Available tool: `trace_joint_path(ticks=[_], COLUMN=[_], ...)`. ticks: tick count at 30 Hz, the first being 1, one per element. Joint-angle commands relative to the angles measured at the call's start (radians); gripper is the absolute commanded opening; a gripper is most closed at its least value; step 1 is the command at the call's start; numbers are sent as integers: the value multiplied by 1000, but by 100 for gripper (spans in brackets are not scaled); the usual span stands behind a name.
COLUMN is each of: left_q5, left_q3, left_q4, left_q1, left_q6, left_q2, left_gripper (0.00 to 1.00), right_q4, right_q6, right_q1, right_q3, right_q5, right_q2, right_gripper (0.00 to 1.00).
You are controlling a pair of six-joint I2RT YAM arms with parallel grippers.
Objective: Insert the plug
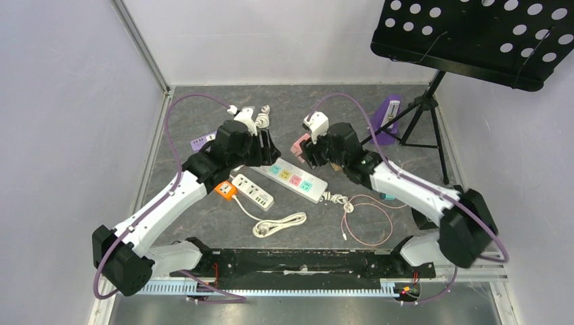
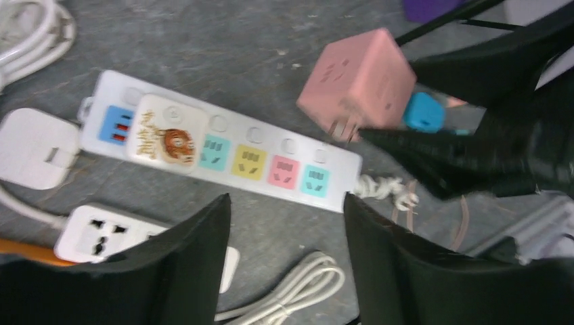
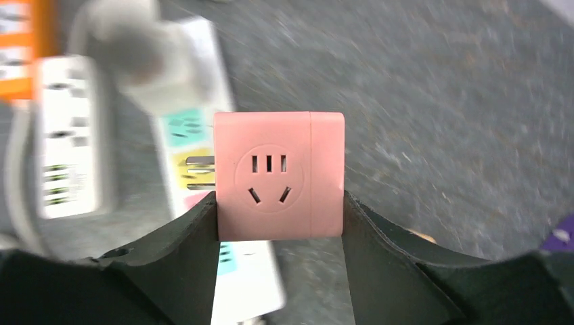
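Note:
The plug (image 3: 277, 176) is a pink cube with sockets on its faces and metal prongs sticking out of one side. My right gripper (image 3: 279, 217) is shut on it, one finger on each side, holding it in the air. From above, the plug (image 1: 298, 144) hangs just past the back edge of the long white power strip (image 1: 298, 179) with coloured sockets. In the left wrist view the plug (image 2: 359, 81) floats above the strip (image 2: 291, 169), prongs toward it. My left gripper (image 2: 286, 223) is open and holds nothing, hovering over the table beside the strip.
A white adapter with a cartoon sticker (image 2: 169, 128) sits in the strip. A second white strip (image 1: 254, 191) with an orange piece (image 1: 226, 190) lies nearer, beside a coiled white cable (image 1: 279, 225) and a pink cable (image 1: 369, 220). A music stand (image 1: 474, 34) stands far right.

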Motion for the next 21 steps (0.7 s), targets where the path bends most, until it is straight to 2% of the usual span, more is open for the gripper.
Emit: trace_joint_path(ticks=[1,8,17,21], left_q5=[224,473,580,653], left_q3=[56,18,-24,-100], left_q4=[5,100,106,285], left_q1=[2,2,0,0], left_q6=[41,10,-61,-214], left_q2=[-41,-109,-135,-134], left_gripper=[73,78,78,79], right_q4=[69,68,105,146], right_q6=[-29,-28,-31,-41], right_q1=[116,208,244,246], right_q3=[-66,-135,-144,-148], right_q5=[-73,-130,-172,-256], right_q2=[-174,-360,-484,-494], right_gripper=[36,36,37,38])
